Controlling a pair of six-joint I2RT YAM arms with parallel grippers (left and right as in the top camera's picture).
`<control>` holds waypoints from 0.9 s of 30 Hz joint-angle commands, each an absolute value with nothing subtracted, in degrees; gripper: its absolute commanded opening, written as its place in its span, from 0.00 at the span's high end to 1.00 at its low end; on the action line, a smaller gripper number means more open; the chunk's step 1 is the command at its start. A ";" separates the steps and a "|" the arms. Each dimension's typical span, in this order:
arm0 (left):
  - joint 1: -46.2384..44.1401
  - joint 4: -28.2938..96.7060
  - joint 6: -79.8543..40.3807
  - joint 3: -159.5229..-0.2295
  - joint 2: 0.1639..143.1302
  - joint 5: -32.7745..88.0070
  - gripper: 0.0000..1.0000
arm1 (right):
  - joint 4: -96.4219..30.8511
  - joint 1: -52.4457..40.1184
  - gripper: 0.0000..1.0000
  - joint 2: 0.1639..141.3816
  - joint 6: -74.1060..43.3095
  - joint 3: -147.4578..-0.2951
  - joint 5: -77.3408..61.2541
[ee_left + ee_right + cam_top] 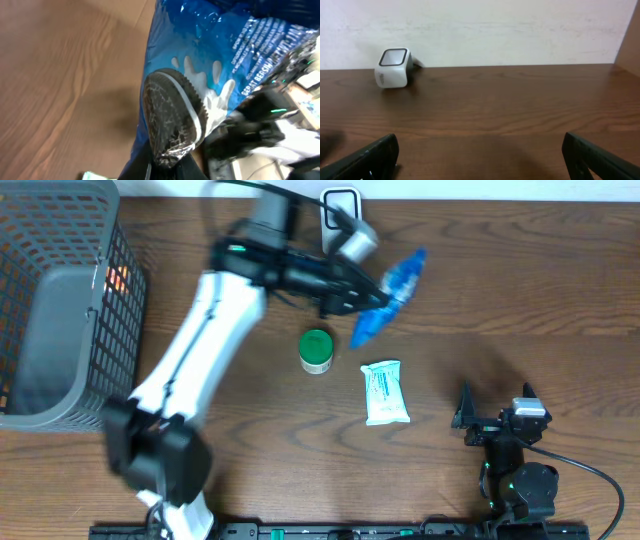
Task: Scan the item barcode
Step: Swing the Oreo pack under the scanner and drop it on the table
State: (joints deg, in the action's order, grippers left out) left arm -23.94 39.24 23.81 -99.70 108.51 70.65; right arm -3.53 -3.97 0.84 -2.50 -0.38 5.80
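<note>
Two states: left end effector (377, 302) clamped on blue cookie packet (405, 278); right end effector (480, 155) wide apart, empty

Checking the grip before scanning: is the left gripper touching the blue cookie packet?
Touching. Overhead, the left gripper is clamped on the blue cookie packet near its middle.

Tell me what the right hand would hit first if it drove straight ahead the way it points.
Nothing nearby: the open right hand faces bare brown wooden table, then probably the pale wall. The white box-shaped scanner sits left of that line.
</note>
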 commanded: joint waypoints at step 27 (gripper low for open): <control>-38.33 29.28 18.55 -106.91 103.15 -11.40 0.07 | -3.70 -3.73 0.01 0.67 -2.07 -0.32 5.69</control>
